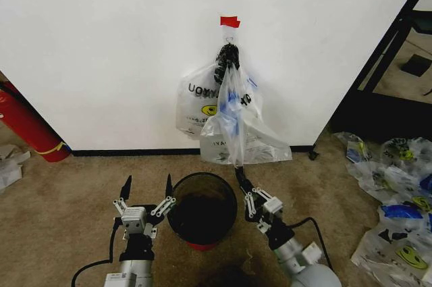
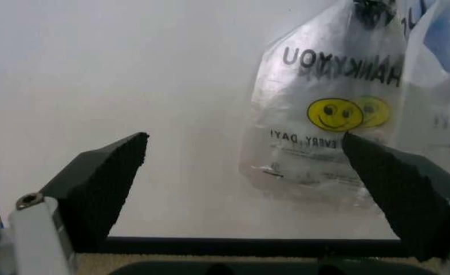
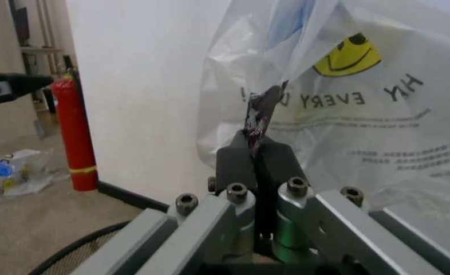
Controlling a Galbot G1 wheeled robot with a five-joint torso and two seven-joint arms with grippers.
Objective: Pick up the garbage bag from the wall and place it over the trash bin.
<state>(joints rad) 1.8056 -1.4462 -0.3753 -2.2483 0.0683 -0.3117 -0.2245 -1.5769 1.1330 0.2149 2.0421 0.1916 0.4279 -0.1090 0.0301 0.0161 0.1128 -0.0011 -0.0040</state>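
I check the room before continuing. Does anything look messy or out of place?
Yes. A heap of smiley bags lies scattered over the carpet on the robot's right, beside the black shelf frame. Crumpled litter also lies near the red cylinder.

heap of smiley bags cut by frame edge | bag bundle (image 1: 197,98) partly hidden behind garbage bag (image 1: 237,128)

The left gripper (image 1: 147,188) is pointing forward with fingers spread wide, while the right gripper (image 1: 239,173) is reaching forward, fingers pressed together.
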